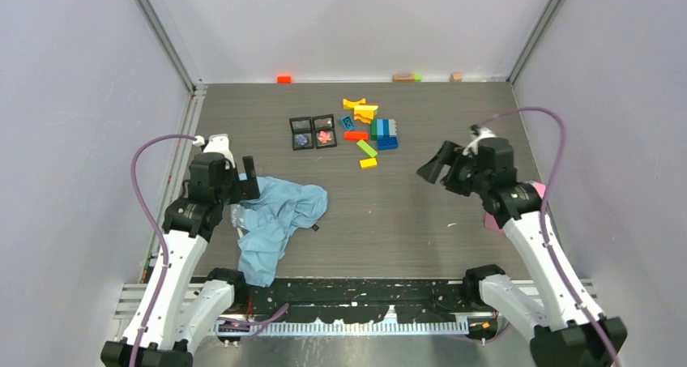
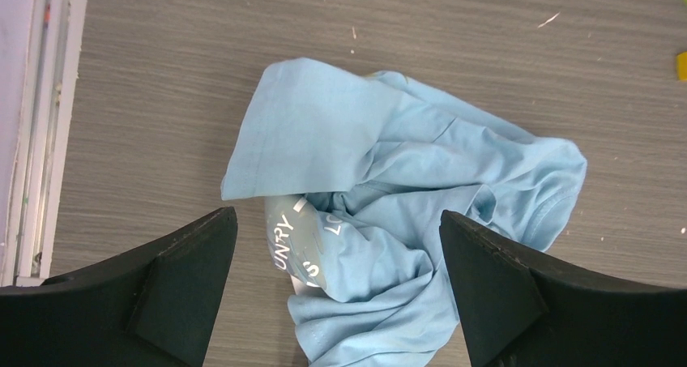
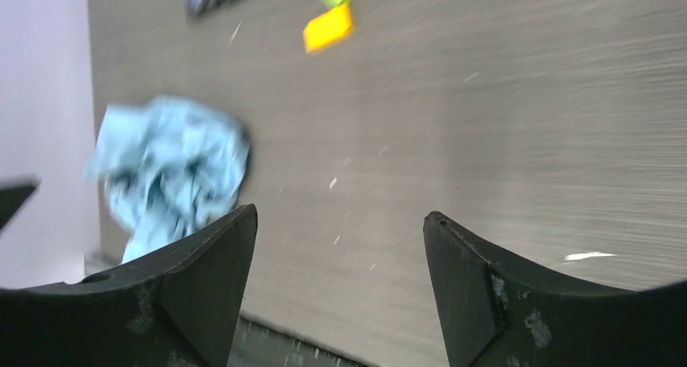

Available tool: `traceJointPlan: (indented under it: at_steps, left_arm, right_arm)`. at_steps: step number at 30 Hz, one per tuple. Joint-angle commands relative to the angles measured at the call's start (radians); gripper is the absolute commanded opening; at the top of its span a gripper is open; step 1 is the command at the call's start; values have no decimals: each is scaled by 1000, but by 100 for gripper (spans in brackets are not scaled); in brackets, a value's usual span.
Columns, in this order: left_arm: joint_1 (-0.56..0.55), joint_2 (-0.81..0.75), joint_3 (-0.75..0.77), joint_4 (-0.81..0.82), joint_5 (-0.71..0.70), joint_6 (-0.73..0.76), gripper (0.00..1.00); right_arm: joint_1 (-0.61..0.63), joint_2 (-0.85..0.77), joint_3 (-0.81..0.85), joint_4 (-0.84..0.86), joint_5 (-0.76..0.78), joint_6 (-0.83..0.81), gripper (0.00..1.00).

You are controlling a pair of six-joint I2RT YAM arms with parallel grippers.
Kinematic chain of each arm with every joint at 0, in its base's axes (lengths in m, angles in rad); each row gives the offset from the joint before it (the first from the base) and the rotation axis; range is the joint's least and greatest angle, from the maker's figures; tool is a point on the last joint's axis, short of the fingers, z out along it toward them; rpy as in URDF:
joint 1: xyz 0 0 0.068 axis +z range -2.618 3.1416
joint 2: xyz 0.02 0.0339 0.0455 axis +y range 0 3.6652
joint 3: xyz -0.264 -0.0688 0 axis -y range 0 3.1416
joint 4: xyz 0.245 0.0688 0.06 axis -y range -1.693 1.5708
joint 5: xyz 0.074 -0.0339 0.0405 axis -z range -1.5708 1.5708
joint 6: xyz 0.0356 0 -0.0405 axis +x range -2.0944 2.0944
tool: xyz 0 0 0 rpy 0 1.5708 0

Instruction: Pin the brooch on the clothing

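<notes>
The clothing [image 1: 279,217], a light blue T-shirt, lies crumpled at the table's near left. In the left wrist view [image 2: 389,181] it shows bits of white lettering [image 2: 283,237]. My left gripper [image 1: 247,182] is open and empty, hovering over the shirt's left part; its jaws stand wide apart [image 2: 336,258]. The brooch [image 1: 325,137], pinkish-red, sits in the right one of two small black boxes [image 1: 313,131] at mid-table. My right gripper [image 1: 432,171] is open and empty above the table's right side [image 3: 340,245]; its view is blurred and shows the shirt [image 3: 174,168].
Coloured toy blocks [image 1: 371,128] lie right of the black boxes; a yellow one [image 3: 328,27] shows in the right wrist view. Small blocks [image 1: 283,78] lie along the back wall. A pink thing [image 1: 492,220] lies under the right arm. A metal rail [image 2: 32,124] runs along the left edge.
</notes>
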Motion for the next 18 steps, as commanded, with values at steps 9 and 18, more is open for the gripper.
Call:
traceJointPlan:
  at_steps: [9, 18]
  left_arm:
    - [-1, 60, 35, -19, 2, 13, 100]
    - [-1, 95, 31, -16, 4, 17, 100]
  right_arm:
    - [642, 289, 0, 303, 217, 253, 61]
    - [902, 791, 294, 354, 437, 277, 54]
